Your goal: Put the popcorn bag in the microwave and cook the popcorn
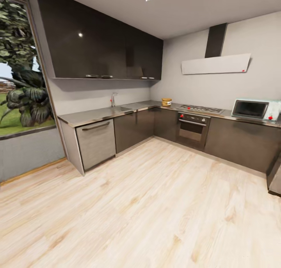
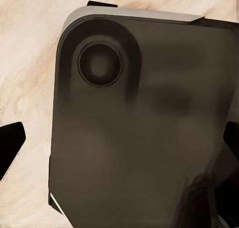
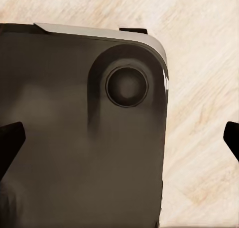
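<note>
Popcorn bag [image 1: 166, 102], a small mustard-brown wrinkled sack with a rolled rim, stands on the long grey glossy countertop [image 1: 97, 114] at the far corner of the L, between the sink tap [image 1: 113, 99] and the steel gas hob [image 1: 201, 109]. The pale mint-blue microwave [image 1: 255, 109] with its dark glass door sits on the same slab, well apart from the sack, past the hob; its door looks closed. The robot is across a wide stretch of pale wooden floor [image 1: 148, 205], so the step in hand is the approach. In both wrist views the dark fingertips of the left gripper [image 2: 122, 143] and the right gripper [image 3: 122, 141] sit at opposite picture edges, spread wide with nothing between them, hanging over the robot's own dark rounded base [image 2: 149, 138]. Next, I judge, the base must roll toward the corner until the sack is within reach.
</note>
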`<state>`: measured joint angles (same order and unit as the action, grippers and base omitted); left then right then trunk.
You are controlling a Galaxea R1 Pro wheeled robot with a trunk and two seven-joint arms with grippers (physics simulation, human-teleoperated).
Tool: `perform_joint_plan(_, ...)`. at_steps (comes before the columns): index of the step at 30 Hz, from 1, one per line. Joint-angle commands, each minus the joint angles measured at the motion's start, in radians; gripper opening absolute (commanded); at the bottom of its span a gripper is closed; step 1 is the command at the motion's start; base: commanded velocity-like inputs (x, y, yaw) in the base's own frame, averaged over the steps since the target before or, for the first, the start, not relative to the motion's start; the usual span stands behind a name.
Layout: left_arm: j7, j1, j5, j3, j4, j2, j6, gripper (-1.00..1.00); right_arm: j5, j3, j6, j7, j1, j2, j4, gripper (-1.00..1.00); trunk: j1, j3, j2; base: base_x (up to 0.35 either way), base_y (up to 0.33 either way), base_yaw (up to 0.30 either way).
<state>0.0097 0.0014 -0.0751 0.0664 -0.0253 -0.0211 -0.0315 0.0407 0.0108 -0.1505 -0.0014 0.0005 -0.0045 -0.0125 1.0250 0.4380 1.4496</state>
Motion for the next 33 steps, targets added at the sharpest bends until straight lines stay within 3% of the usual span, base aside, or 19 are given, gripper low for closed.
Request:
perform_joint_plan(1,0.001,0.000,-0.006,0.006,0.000,0.000,-0.002,1.00,0.002,0.002,-0.004,0.000,-0.001,0.000,-0.001,1.00,0.000,0.001,0.000,0.000,0.000,-0.279)
perform_joint_plan(33,0.001,0.000,-0.006,0.007,-0.001,0.001,-0.002,1.00,-0.004,0.005,-0.004,0.008,-0.001,-0.002,-0.001,1.00,0.000,0.001,0.000,0.000,0.000,-0.290)
